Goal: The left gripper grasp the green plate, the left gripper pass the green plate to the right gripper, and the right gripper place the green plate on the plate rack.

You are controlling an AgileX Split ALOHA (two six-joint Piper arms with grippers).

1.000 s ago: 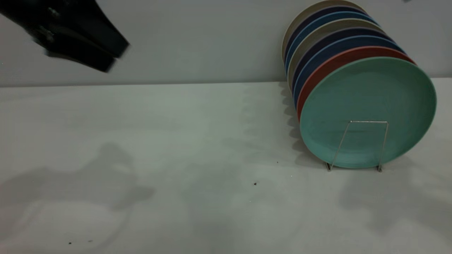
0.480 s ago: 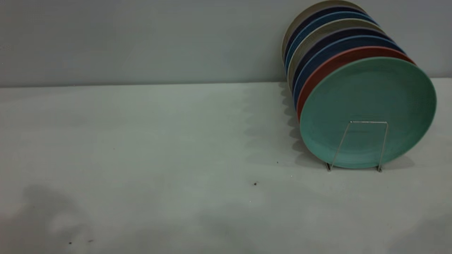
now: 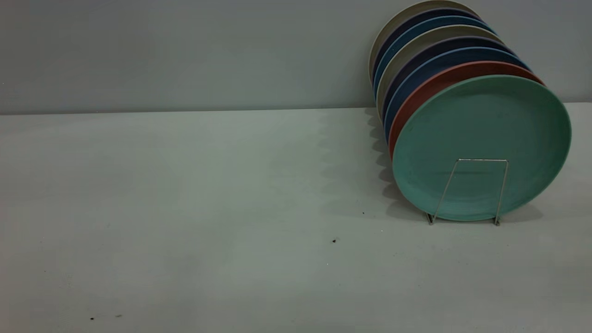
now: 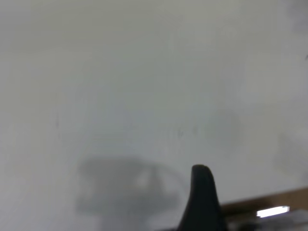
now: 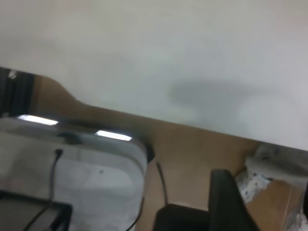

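Only one dark finger [image 4: 202,197] of the left gripper shows in its wrist view, poking up over the pale table [image 4: 144,86] with a soft shadow beside it — those jaws are spread wide. The right gripper looks much the same: a single black finger [image 5: 228,202] over the table's edge, with brown floor and a grey box below it, and its jaws stand partly open. Neither gripper holds anything that I can see, and neither arm appears in the exterior view.

Out on the table [image 3: 185,208], the green plate [image 3: 481,148] stands on edge at the front of the row, at the right side of the exterior view, leaning back against the others. One wire loop of the plate rack [image 3: 467,192] rises in front of its lower face, the two feet of the loop resting on the table.

Behind the green plate I count seven more plates — one salmon-pink plate [image 3: 444,79] touching it, then two dark blue, one beige, one lighter blue, one more dark blue and one beige at the very back by the wall. A few dark specks [image 3: 334,240] lie on the table.
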